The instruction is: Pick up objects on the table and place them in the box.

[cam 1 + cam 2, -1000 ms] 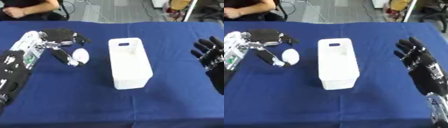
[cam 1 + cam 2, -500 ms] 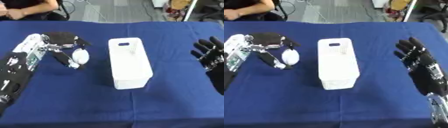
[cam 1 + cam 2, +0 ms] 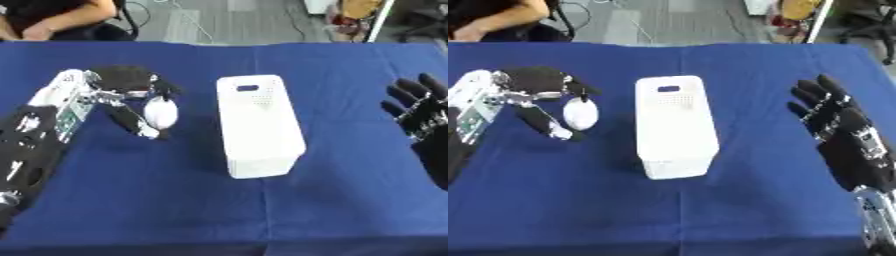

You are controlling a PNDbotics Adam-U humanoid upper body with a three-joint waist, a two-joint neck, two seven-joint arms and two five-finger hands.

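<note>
The white box [image 3: 260, 125] stands at the centre of the blue worktop [image 3: 175, 200], long axis running from 12 to 6 o'clock, handle slot at the 12 o'clock end. At 9 o'clock of the box, the left hand [image 3: 127, 82] is around but not yet holding a white rounded object [image 3: 161, 112], the fingers [image 3: 131, 120] and thumb curled round it; whether the object touches the worktop cannot be determined. At 3 o'clock, well apart from the box, the right hand [image 3: 842, 130] is released, fingers straight and pointing toward 11 o'clock.
</note>
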